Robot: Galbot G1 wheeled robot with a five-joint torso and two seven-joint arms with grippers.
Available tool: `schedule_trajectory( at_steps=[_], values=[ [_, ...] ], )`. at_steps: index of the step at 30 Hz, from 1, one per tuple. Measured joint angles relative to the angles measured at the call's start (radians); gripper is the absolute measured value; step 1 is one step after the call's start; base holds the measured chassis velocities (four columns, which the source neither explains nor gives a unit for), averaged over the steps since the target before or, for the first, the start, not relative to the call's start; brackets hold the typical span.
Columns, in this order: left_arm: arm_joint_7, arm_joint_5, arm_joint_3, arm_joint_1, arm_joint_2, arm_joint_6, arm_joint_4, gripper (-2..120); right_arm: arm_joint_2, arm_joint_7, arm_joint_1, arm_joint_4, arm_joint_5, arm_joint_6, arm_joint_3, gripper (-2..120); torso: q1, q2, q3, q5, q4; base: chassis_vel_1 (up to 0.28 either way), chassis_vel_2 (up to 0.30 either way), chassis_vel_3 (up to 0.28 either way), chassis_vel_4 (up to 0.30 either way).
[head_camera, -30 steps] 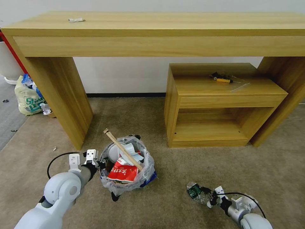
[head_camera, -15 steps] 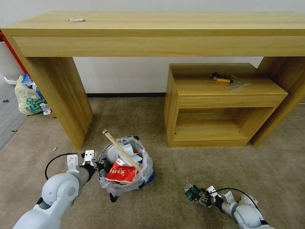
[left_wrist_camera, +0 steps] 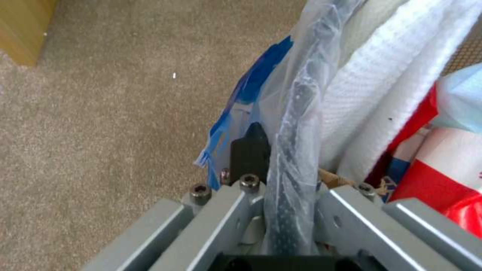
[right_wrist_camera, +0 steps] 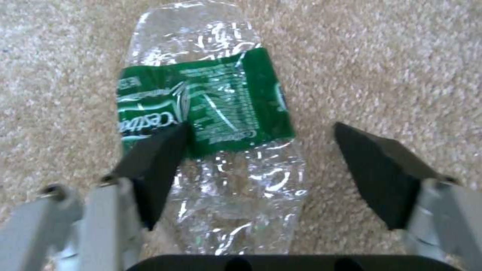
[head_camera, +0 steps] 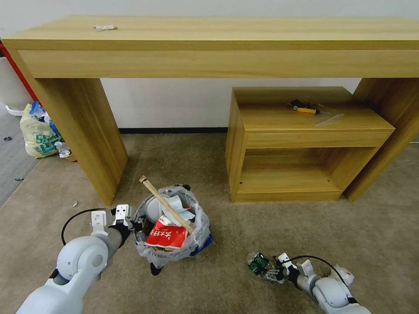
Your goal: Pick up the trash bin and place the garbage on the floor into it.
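Bin gripped at its rim, bottle framed on the carpet.
On the flat beige carpet floor (head_camera: 270,218), the small round black bag-lined trash bin (head_camera: 172,229) stood with the left gripper (left_wrist_camera: 281,195) clamped on its rim; the right gripper (right_wrist_camera: 261,150) stood spread around a crushed clear green-labelled plastic bottle (right_wrist_camera: 211,124).

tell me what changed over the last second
The right gripper opened as it moved left and down to the floor, and the crushed plastic bottle between its open fingers shifted left with it. The left gripper, clamped on the trash bin rim, drew the bin slightly left. The desk and cabinet stayed put.
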Motion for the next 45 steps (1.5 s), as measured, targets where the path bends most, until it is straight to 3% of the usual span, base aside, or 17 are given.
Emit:
schedule_trajectory(
  at_steps=[7, 15, 19, 22, 38, 45],
  values=[
    [0.000, 0.000, 0.000, 0.001, -0.004, 0.000, 0.000, 0, 0.004, 0.014, -0.006, 0.002, -0.001, 0.008, 0.002, 41, 0.000, 0.000, 0.000, 0.0003, 0.0003, 0.000, 0.000, 0.000, 0.000],
    [-0.002, 0.000, 0.004, 0.001, -0.003, 0.000, -0.001, 0, 0.015, 0.028, -0.018, -0.006, -0.001, 0.028, 0.022, 20, 0.000, 0.000, 0.000, 0.0002, 0.0003, 0.000, 0.000, 0.000, 0.000],
    [-0.003, 0.001, 0.005, 0.001, -0.004, 0.000, -0.002, 0, 0.017, 0.034, -0.023, -0.005, -0.001, 0.035, 0.030, 15, 0.000, 0.000, 0.000, 0.0006, 0.0004, 0.000, 0.000, 0.000, 0.000],
    [-0.004, 0.001, 0.008, 0.000, -0.004, 0.000, -0.003, 0, 0.019, 0.044, -0.042, 0.021, 0.000, 0.043, 0.055, 3, 0.000, 0.000, 0.000, 0.0011, 0.0000, 0.000, 0.000, 0.000, 0.000],
    [-0.006, 0.004, 0.011, 0.001, -0.007, 0.000, -0.010, 0, 0.008, 0.072, -0.112, 0.212, 0.039, 0.063, 0.164, 0, 0.000, 0.000, 0.000, 0.0004, 0.0000, 0.000, 0.000, 0.000, 0.000],
    [-0.006, 0.004, 0.010, 0.001, -0.006, 0.000, -0.008, 0, -0.036, 0.050, -0.120, 0.217, 0.041, 0.058, 0.143, 0, 0.000, 0.000, 0.000, 0.0002, 0.0001, 0.000, 0.000, 0.000, 0.000]
  ],
)
